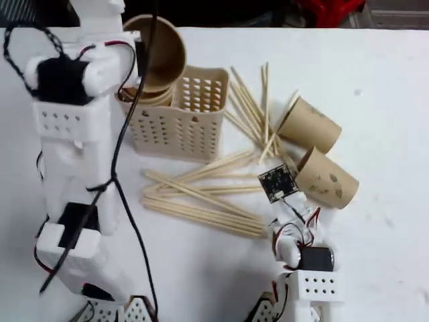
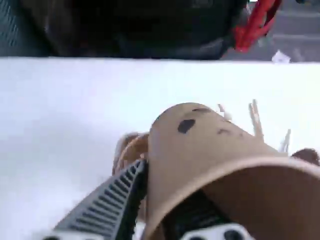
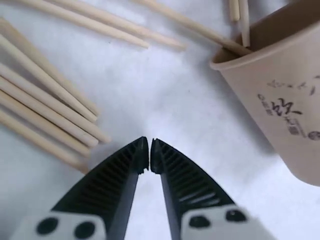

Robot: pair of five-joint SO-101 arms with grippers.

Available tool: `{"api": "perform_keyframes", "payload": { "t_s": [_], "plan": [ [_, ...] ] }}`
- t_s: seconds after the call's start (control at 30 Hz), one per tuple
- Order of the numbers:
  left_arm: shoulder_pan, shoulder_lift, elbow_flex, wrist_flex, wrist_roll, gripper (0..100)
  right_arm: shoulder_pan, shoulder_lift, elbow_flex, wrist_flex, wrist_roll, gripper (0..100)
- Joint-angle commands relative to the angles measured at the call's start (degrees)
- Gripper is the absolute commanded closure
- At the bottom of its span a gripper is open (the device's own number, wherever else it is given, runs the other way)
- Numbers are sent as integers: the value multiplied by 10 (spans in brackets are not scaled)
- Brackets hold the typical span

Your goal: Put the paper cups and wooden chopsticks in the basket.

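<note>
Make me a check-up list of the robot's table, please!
Surface: white table.
Job's things: perforated basket with stacked cups inside; held paper cup above it; second cup and third cup lying on their sides; wooden chopsticks scattered loose.
Clutter: nothing seen.
Grippers: left gripper shut on the held paper cup's rim; right gripper shut, empty, near the chopsticks.
Cables: black cable draped down the left arm; red and white wires on the right arm.
Surroundings: red object beyond the table's far edge.

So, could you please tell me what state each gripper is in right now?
Left gripper: shut on a paper cup.
Right gripper: shut, holding nothing.
</note>
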Motion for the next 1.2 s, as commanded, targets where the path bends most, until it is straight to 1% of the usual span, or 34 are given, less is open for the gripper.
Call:
{"api": "perform_keyframes", "payload": {
  "t_s": [0.0, 0.1, 0.27, 0.4, 0.57, 0.63, 0.7, 0.8, 1.03, 1.17],
  "plan": [
    [-4, -30, 49, 0, 7, 977, 5, -4, -25, 5, 11, 975],
    [-8, -29, 69, 12, 7, 977, 5, -4, -25, 5, 11, 974],
    [-20, -29, 105, 8, 6, 973, 5, -4, -25, 5, 11, 974],
    [-29, -29, 127, -13, 5, 972, 4, -4, -24, 5, 11, 974],
    [-47, -23, 132, -70, 3, 965, 3, -4, -24, 5, 11, 974],
    [-53, -8, 127, -90, 3, 924, 4, -4, -24, 5, 11, 974],
    [-58, 11, 128, -107, 3, 857, 4, -4, -24, 5, 11, 974],
    [-61, 51, 126, -113, 3, 789, 3, -4, -24, 5, 11, 974],
    [-63, 144, 83, -109, 3, 797, 2, -4, -23, 5, 11, 974],
    [-63, 197, 85, -100, 3, 797, 1, -4, -23, 4, 11, 974]
  ]
}}
